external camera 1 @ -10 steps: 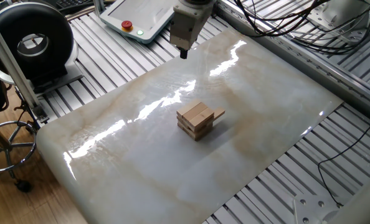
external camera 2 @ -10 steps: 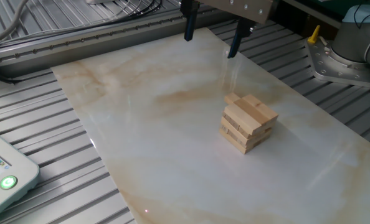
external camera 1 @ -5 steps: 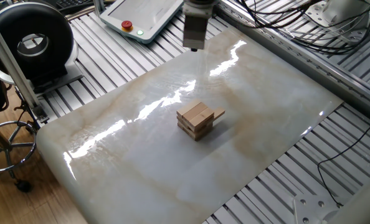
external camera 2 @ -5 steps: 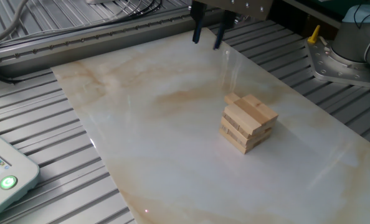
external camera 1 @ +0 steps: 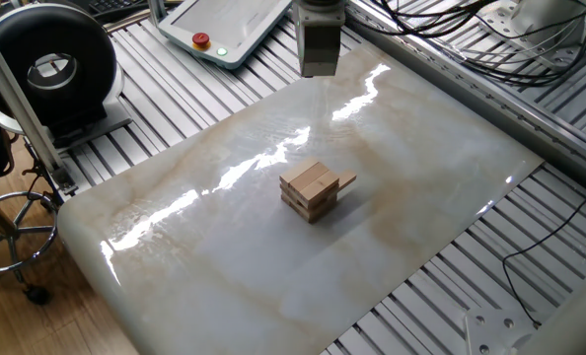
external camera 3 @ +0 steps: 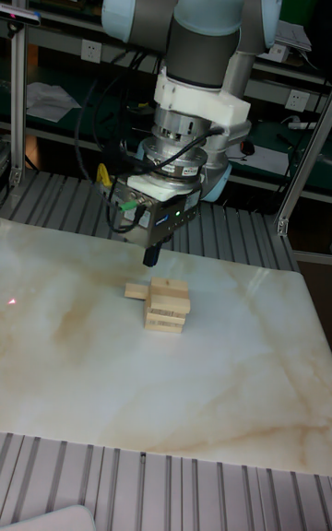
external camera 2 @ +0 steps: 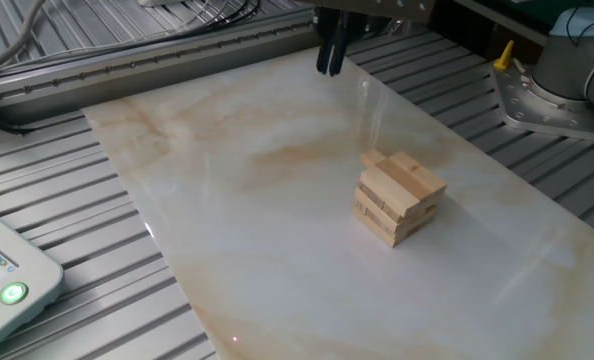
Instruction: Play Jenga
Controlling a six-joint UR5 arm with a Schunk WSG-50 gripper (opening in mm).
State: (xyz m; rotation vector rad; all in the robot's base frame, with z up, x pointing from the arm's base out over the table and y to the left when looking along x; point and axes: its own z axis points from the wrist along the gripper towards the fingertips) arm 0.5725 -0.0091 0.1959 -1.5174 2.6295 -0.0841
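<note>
From where I stand, the biggest change from a second ago is at the tool: its two dark fingers, then spread wide apart, now sit pressed together with nothing between them, so it is closed and empty. Seen in one fixed view, it has also drifted a little to the right above the far edge of the counter and turned, so that its broad grey face shows. It hangs in the air behind the Jenga tower, well apart from it and touching nothing. The tower itself has not moved across these frames. It stands near the middle of the pale marbled counter, a low stack of light tan wooden blocks laid in crosswise layers, with the dark gaps between neighbouring blocks visible on the sides. One slim block in an upper layer juts out sideways past the rest, toward the right in one fixed view and toward the left in the tall fixed view. A pendant with a red button lies on the slatted frame beyond the counter, unchanged.
</note>
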